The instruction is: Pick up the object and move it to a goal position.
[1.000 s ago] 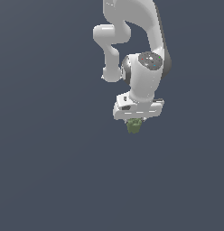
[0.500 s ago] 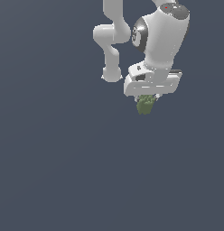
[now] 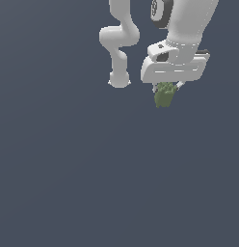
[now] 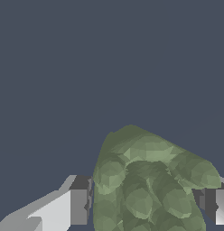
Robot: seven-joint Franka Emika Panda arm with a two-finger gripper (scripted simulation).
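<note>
Object (image 3: 164, 94): olive-green, lumpy; hangs below white tool (image 3: 165, 89), clear of grey desk (image 3: 68, 183)
Wrist view: object (image 4: 147, 180) sits between both fingers (image 4: 79, 205), touching each; tool clenched on object
Step judged: carry phase, pick complete
Goal marker not visible
Next move calls for: steady transfer to goal, grip maintained, no release until arrival

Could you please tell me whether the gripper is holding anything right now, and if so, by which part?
Yes: the white gripper holds the small olive-green lumpy object by its two opposite sides, a finger on each.
</note>
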